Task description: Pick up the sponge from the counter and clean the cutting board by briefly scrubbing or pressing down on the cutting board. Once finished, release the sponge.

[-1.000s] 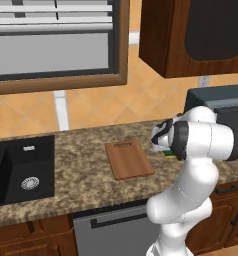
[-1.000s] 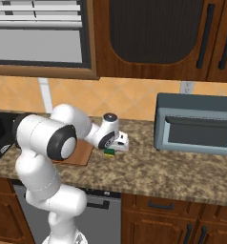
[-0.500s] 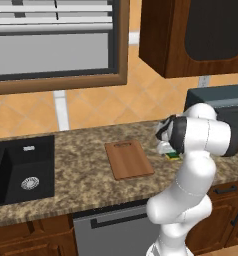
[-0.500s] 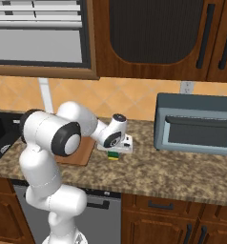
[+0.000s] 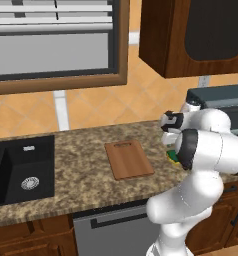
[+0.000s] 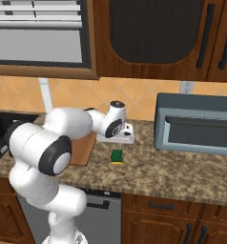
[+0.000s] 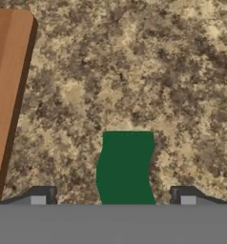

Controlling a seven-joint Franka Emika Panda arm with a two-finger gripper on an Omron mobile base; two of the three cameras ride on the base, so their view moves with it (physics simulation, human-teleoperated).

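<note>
gripper (image 7: 113, 200) hung spread apart over the sponge (image 7: 125, 167) on the counter (image 7: 134, 71), beside the board (image 7: 5, 86).

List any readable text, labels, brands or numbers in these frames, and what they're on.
None: no text, label, brand or number is legible in any view.
The microwave, sponge, cutting board, counter and sink show no printed marks.
</note>
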